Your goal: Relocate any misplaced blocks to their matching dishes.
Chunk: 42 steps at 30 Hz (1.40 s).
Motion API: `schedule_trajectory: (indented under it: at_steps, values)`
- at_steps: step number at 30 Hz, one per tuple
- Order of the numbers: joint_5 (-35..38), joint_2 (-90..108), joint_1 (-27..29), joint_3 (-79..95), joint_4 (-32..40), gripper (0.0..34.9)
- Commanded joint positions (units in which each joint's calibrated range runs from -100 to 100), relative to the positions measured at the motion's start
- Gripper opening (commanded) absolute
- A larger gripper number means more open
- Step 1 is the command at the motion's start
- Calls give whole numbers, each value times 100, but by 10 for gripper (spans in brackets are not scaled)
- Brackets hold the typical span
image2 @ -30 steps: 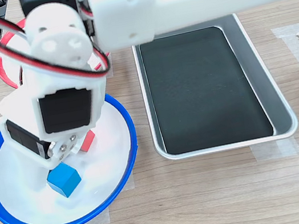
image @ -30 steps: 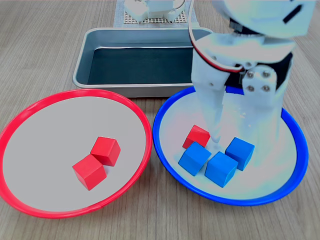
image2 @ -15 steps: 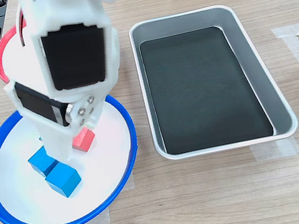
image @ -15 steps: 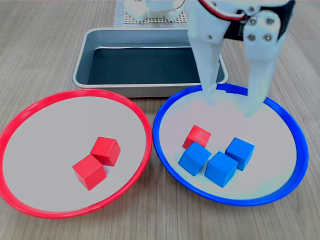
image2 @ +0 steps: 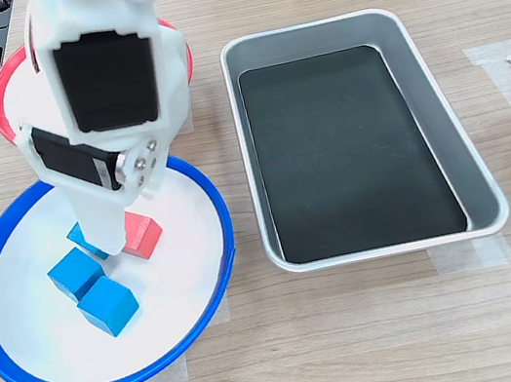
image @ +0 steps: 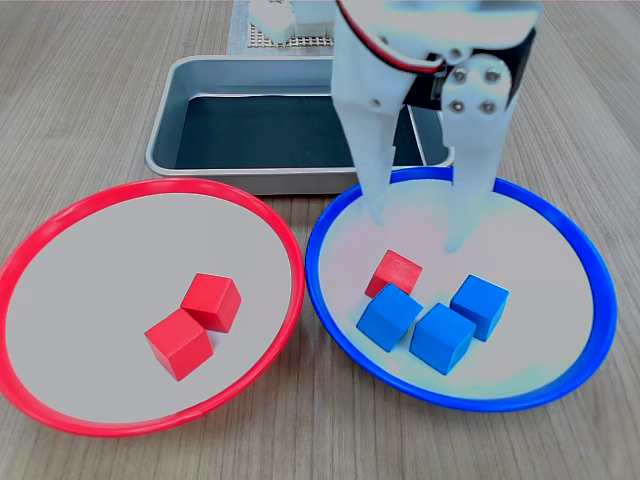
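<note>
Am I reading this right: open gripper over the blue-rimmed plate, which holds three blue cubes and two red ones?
Not quite: the blue-rimmed plate holds only one red cube, as the first exterior view shows. The three blue cubes and the open gripper above them are right.

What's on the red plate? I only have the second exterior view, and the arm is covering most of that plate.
Observer: In the first exterior view the red-rimmed plate holds one red cube touching a second red cube. No blue cubes are on it.
Operator: Is the gripper open? From here I only see its back.
Observer: Yes. In the first exterior view the gripper has its jaws wide apart, with nothing between them.
Operator: Is it touching the stray red block?
Observer: No. The stray red block lies on the blue-rimmed plate, clear of both fingertips.
</note>
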<state>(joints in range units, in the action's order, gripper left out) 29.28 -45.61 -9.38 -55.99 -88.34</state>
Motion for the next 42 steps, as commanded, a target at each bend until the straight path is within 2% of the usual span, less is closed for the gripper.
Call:
schedule_trajectory:
  at_steps: [1, 21, 29, 34, 39, 42]
  values:
    - [93, -100, 152, -359, 72, 139]
    - [122, -748, 162, -842, 130, 140]
    - [151, -987, 171, -933, 295, 130]
    - [181, -1089, 162, -960, 394, 101]
    - [190, -1106, 143, -960, 418, 26]
    - [190, -1106, 133, -951, 418, 4]
